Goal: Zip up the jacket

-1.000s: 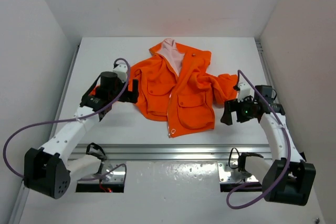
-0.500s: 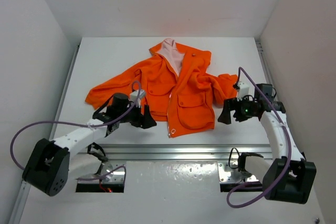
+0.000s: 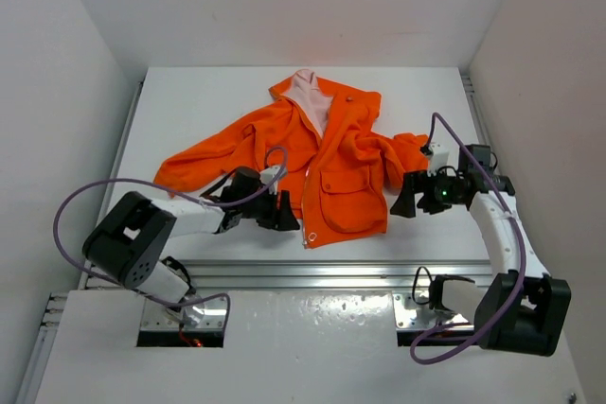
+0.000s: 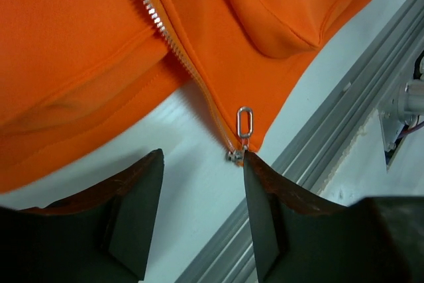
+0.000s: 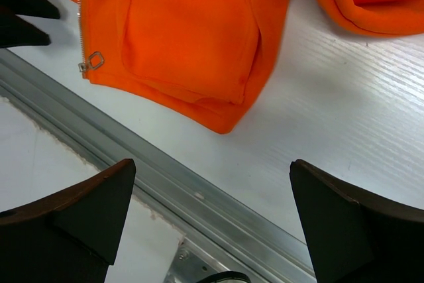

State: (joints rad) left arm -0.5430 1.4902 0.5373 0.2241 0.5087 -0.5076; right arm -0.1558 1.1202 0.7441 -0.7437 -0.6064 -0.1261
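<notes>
The orange jacket (image 3: 327, 163) lies flat on the white table, front up, with pink lining showing at the collar. Its zipper slider with a metal ring pull (image 4: 244, 124) sits at the bottom hem, with the teeth running up from it. My left gripper (image 3: 284, 213) is open and empty, low over the table just left of the slider. In the left wrist view (image 4: 203, 157) its right fingertip almost touches the slider. My right gripper (image 3: 402, 201) is open and empty beside the jacket's right hem corner. The right wrist view shows the hem (image 5: 192, 38) and the ring pull (image 5: 93, 62).
An aluminium rail (image 3: 312, 272) runs along the table's near edge, close below the hem. It also shows in the left wrist view (image 4: 331, 117) and the right wrist view (image 5: 165, 177). The jacket's left sleeve (image 3: 199, 163) is spread out leftward. White walls enclose the table.
My left arm swung from the left sleeve down and right to the bottom of the zipper, leaving the sleeve spread out. My right gripper shifted slightly up and left, toward the hem corner.
</notes>
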